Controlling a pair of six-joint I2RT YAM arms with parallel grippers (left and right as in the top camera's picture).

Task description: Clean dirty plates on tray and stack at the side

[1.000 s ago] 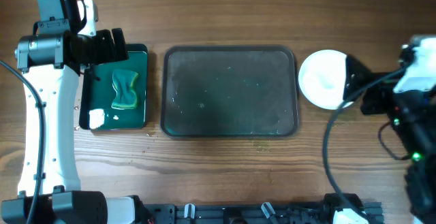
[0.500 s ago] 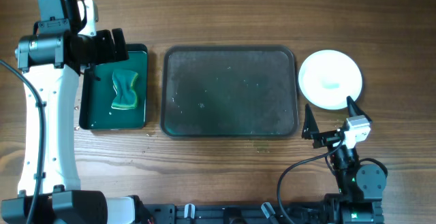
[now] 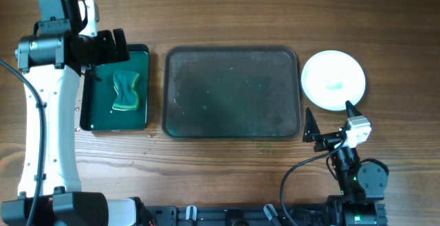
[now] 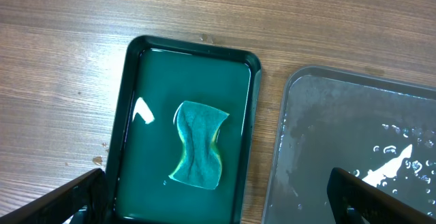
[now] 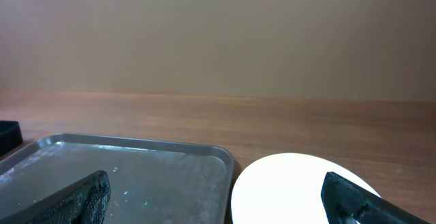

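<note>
My left jaws stand wide apart and hold nothing. Their fingertips [image 4: 71,198] show only in the 2 lower corners of the left wrist view. They hang over the far end of the green tray [image 4: 129,115], a narrow tray whose long axis runs from near to far on the wooden desk [image 3: 227,13]. A green-and-yellow sponge [image 4: 199,142] lies inside it, pinched at the waist, its long axis along the tray's. The floor of that tray is glossy, and I cannot tell whether it is wet.

The grey tray [image 3: 232,92] lies just right of it, with its long axis running left to right. Droplets speckle its surface in the left wrist view, where the frame cuts it off.

The plates [image 3: 333,80] lie flat on the desk just right of the grey tray, not touching it. From above they read as 1 white disc, so I cannot count the stack. The right wrist view crops their near edge.

My right jaws are spread open and empty, at the plates' near side, with 1 fingertip [image 3: 307,121] by the grey tray's corner.
</note>
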